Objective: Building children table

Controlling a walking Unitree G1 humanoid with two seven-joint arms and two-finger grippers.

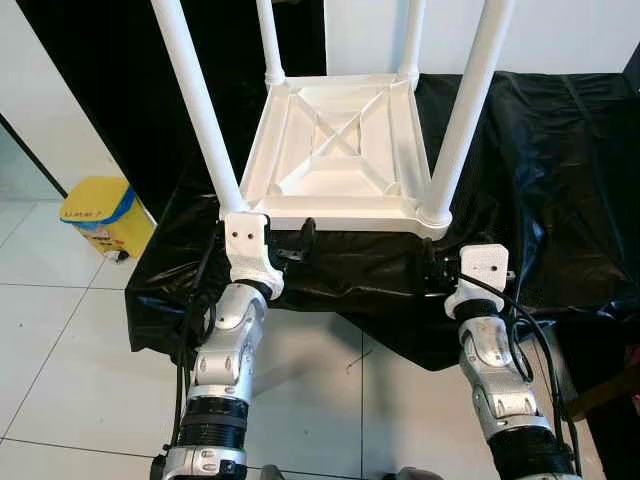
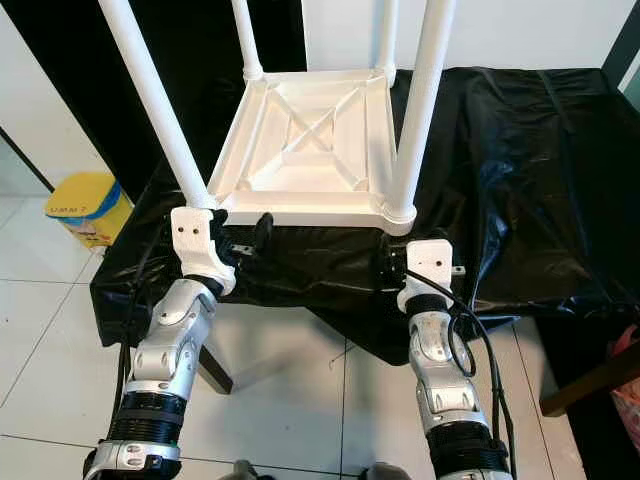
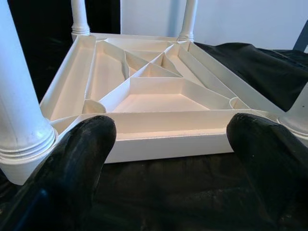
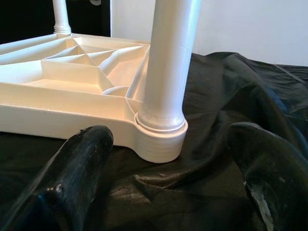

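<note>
On the black-draped worktop (image 1: 560, 150) the upturned table (image 1: 340, 150) looks light, stiff, slippery; grip its near legs (image 1: 455, 120). Left gripper (image 3: 163, 144) and right gripper (image 4: 168, 154) fingers wide apart, empty

Indoor room, looking like a staged work or test area rather than a lived-in home. Black sheet (image 1: 560, 180) is draping over a low bench; white tiled floor (image 1: 60, 340) is showing beneath it, a yellow bin (image 1: 100, 215) is standing left of the sheet, plain white wall (image 1: 560, 35) behind.
</note>
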